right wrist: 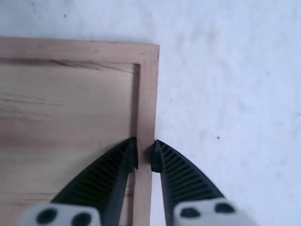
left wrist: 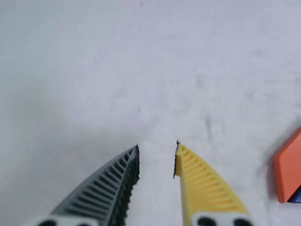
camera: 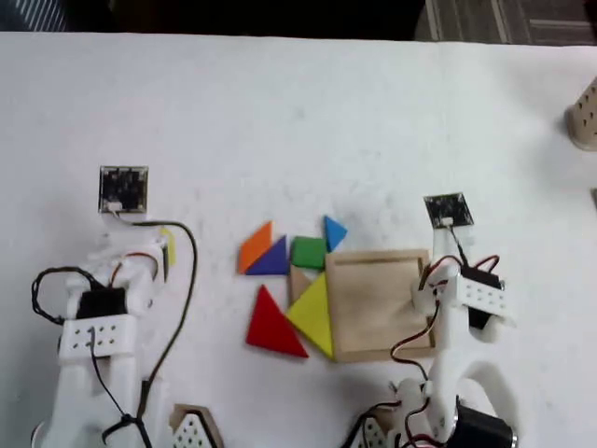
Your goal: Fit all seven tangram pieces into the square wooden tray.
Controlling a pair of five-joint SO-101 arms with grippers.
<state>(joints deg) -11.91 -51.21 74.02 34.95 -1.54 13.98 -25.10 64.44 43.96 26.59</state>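
Nothing placed yet: tray (camera: 373, 294) near worktop's arm-side edge empty, right hand (right wrist: 145, 153) clamped on its rim, left hand (left wrist: 157, 157) open, coloured pieces (camera: 308, 252) loose beside it, yellow triangle (camera: 315, 313) touching rim.

A white table (camera: 280, 112) spreads under everything, with a tan hole-dotted object (camera: 584, 117), perhaps a peg holder, cut off at the high view's right edge and a dark strip of floor (camera: 233, 14) beyond the table's far edge.

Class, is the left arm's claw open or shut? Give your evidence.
Open: the left claw gapes, with bare white table showing inside the gap and nothing held.
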